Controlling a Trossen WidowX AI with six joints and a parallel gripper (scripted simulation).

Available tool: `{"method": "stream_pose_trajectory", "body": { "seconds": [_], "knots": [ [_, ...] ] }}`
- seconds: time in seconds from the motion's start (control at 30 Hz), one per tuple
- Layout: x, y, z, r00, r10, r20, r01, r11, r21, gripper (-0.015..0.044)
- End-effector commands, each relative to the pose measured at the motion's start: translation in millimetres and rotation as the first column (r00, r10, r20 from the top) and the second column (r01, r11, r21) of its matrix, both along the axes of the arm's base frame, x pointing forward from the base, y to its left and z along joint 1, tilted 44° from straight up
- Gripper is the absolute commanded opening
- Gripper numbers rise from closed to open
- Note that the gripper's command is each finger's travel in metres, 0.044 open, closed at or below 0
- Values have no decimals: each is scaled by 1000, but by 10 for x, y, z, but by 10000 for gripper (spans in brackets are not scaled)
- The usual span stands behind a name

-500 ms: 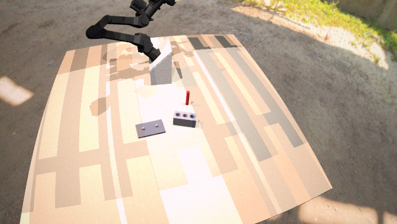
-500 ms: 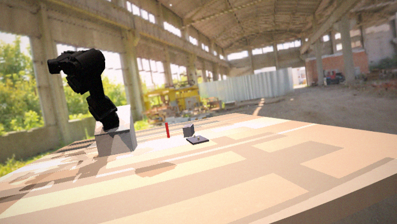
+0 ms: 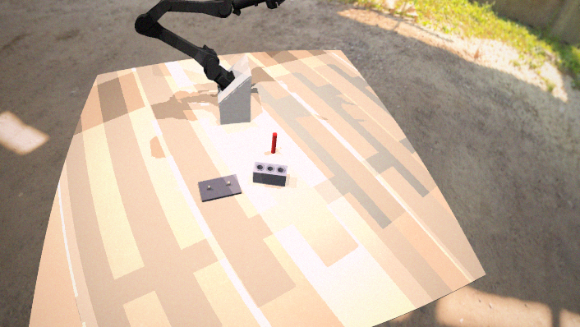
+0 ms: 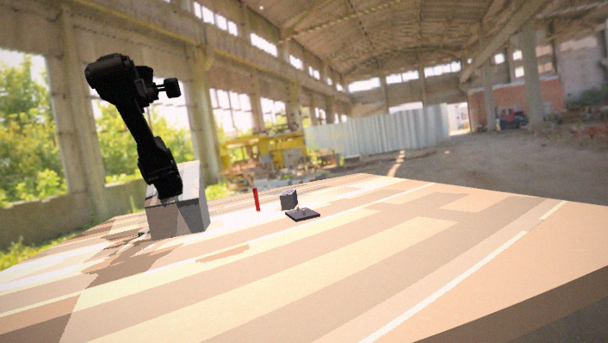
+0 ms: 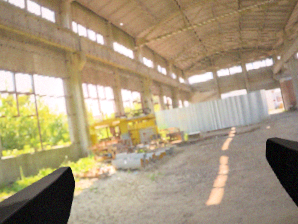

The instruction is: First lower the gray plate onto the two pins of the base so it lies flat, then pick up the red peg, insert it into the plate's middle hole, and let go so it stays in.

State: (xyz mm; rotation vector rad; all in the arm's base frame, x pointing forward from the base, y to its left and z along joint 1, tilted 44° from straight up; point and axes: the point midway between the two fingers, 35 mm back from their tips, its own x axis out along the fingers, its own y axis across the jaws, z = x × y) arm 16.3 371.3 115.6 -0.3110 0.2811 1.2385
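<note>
Hall: tall windows, left of the end effector; yellow machinery, ahead; pale corrugated partition, ahead beyond it; dirt floor, sunlit streak, ahead.

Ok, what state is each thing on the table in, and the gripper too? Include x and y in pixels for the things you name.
Red cylindrical peg (image 3: 273, 143) (image 4: 257, 199): upright, outside the plate's holes.
Gray three-holed block-like plate (image 3: 269, 178) (image 4: 288, 201): beside the base, off its pins.
Dark flat rectangular base (image 3: 219, 194) (image 4: 301, 215): lying flat, both pins exposed.
Black gripper (image 3: 276, 3) (image 4: 169, 88) (image 5: 170, 163): jaws open, holding nothing.
</note>
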Motion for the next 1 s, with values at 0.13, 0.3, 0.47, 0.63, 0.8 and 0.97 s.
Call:
{"method": "stream_pose_trajectory", "body": {
  "seconds": [0.13, 0.3, 0.47, 0.63, 0.8, 0.97],
  "knots": [
    [1220, -48, -522, 959, -226, 170, 275, 884, -377, 440],
    [1994, -389, -826, 919, -305, 252, 395, 679, -619, 440],
    [2651, -962, -1074, 895, -347, 280, 411, 402, -818, 440],
    [3127, -1697, -1251, 892, -384, 238, 301, 115, -947, 440],
    [3399, -2521, -1354, 888, -444, 123, 76, -122, -990, 440],
    [3467, -3233, -1393, 855, -519, -24, -176, -246, -953, 440]
  ]
}}
